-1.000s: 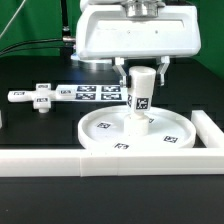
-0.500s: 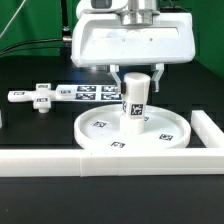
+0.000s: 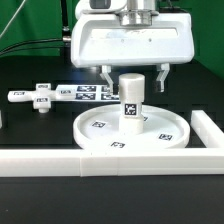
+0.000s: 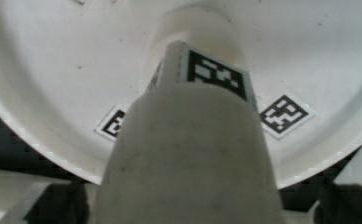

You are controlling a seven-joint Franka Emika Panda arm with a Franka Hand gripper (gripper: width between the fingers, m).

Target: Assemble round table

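Note:
The large rimmed round disc [image 3: 160, 135] lies flat on the table. The short cylinder leg [image 3: 130, 103] stands upright on its middle, tag facing the camera. My gripper [image 3: 135, 80] is above the leg's top, its two fingers [image 3: 163, 78] spread wide on either side and clear of it, so it is open. In the wrist view the leg [image 4: 196, 130] fills the middle, with the disc [image 4: 62, 70] behind it and dark fingers at the lower corners. The cross-shaped base [image 3: 40, 97] lies apart at the exterior view's left.
The marker board [image 3: 95, 94] lies behind the disc. A long white border bar [image 3: 100, 166] runs along the front, and another [image 3: 212, 128] stands at the exterior view's right. A black cable and a green wall are at the back.
My gripper has opened and moved down slightly. The fingers, close around the leg one second ago, now stand wide at its top. The leg stays upright on the disc.

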